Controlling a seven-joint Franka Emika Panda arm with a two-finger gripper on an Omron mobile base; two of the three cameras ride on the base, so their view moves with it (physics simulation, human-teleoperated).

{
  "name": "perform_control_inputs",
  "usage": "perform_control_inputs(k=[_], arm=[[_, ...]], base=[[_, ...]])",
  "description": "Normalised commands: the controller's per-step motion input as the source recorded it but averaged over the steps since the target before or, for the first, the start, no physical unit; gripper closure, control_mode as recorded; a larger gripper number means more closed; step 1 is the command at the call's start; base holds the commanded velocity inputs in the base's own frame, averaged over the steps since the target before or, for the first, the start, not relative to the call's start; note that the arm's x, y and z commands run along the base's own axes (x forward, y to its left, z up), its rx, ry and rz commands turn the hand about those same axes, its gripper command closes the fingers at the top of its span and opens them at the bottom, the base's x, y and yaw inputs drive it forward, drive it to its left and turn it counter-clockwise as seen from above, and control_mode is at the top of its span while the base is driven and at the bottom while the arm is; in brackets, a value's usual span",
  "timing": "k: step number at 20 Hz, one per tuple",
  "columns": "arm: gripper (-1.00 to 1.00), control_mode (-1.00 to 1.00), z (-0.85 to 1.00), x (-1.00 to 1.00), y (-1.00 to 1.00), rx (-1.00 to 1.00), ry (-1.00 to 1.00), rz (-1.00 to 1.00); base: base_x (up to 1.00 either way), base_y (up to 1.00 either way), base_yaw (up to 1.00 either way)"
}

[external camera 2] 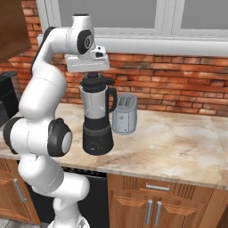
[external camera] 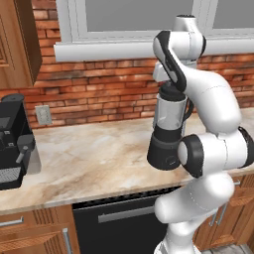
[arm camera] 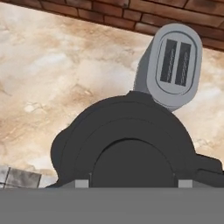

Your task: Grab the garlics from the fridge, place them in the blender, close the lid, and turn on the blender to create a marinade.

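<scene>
The blender (external camera: 169, 119) (external camera 2: 95, 111) stands upright on the marble counter (external camera: 89, 154), its clear jar on a black cone base. The black lid (external camera: 171, 92) (external camera 2: 94, 81) (arm camera: 127, 131) sits on the jar's mouth. My gripper (external camera 2: 91, 74) (arm camera: 132, 183) hangs straight above it, pointing down, with its two fingertips pressed to either side of the lid's raised centre knob. The garlics and the fridge are out of view, and the jar's contents cannot be made out.
A grey toaster (external camera 2: 124, 114) (arm camera: 174, 65) stands just behind and to the right of the blender. A black coffee machine (external camera: 12, 139) sits at the counter's left end. The brick wall runs close behind, with a wall socket (external camera: 43, 115).
</scene>
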Motion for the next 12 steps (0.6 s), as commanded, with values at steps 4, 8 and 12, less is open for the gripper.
perform_control_inputs(k=[4, 8, 12], arm=[[1.0, -1.0, -0.01, 0.01, 0.01, 0.0, 0.03, 0.0], [1.0, -1.0, 0.0, 0.2, 0.12, -0.01, -0.09, -0.11], [1.0, -1.0, -0.21, 0.02, 0.04, 0.0, 0.03, -0.03]], base=[[0.0, 0.0, 0.0], [0.0, 0.0, 0.0], [0.0, 0.0, 0.0]])
